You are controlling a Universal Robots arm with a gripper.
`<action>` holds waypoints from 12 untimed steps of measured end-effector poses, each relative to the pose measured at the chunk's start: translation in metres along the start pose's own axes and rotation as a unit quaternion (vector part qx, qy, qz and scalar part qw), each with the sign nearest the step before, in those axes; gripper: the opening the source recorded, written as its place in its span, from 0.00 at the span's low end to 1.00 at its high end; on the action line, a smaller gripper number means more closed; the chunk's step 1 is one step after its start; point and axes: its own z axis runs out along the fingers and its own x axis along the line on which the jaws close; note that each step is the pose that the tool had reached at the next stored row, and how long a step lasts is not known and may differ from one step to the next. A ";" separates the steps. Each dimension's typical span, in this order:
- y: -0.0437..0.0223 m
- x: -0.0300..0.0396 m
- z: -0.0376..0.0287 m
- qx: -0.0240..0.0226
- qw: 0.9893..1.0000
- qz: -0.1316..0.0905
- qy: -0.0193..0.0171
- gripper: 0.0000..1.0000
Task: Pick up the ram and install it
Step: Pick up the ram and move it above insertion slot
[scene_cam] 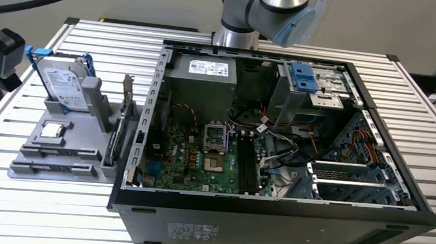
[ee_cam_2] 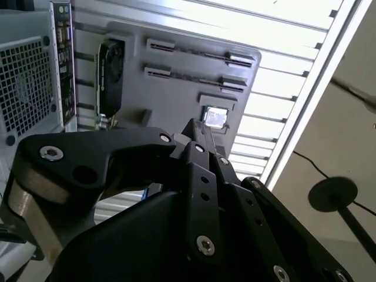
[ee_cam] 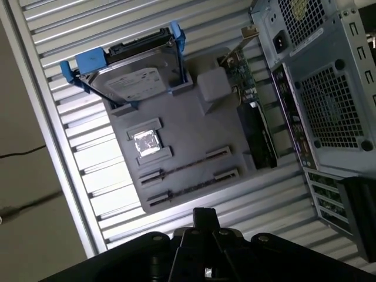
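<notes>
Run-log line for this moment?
claw shut, nothing held | pointed toward grey parts tray beside open computer case | ram in tray holder, not grasped

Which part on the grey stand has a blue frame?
The hard drive, propped upright; the chip lies flat and the card stands edgewise, both without blue.

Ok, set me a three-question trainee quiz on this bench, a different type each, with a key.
1. True or false: the hard drive in its blue caddy sits inside the computer case.
2. Multiple choice: the ram sticks stand in (a) the motherboard slots, (b) holders on the grey tray, (c) the bare table slats.
3. Short answer: what lies on the tray between the hard drive and the ram sticks?
Key: 1 false, it stands on the tray; 2 b; 3 the square processor chip.
</notes>
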 end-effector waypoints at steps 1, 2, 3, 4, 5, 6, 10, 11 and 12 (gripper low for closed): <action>0.0000 0.0000 0.0000 0.000 1.000 0.004 0.000 0.00; 0.0000 0.0000 0.0000 0.000 1.000 0.007 0.000 0.00; 0.0000 0.0000 0.0000 0.000 1.000 0.011 -0.001 0.00; 0.0000 0.0000 0.0000 0.000 1.000 0.015 -0.001 0.00; 0.0000 0.0000 0.0000 0.000 1.000 0.018 -0.001 0.00; 0.0000 0.0000 0.0000 0.000 1.000 0.021 -0.001 0.00; 0.0000 0.0001 0.0000 0.001 0.999 0.035 -0.002 0.00; 0.0000 0.0001 -0.0001 0.001 0.999 0.038 -0.002 0.00; 0.0000 0.0001 -0.0001 0.001 0.999 0.041 -0.002 0.00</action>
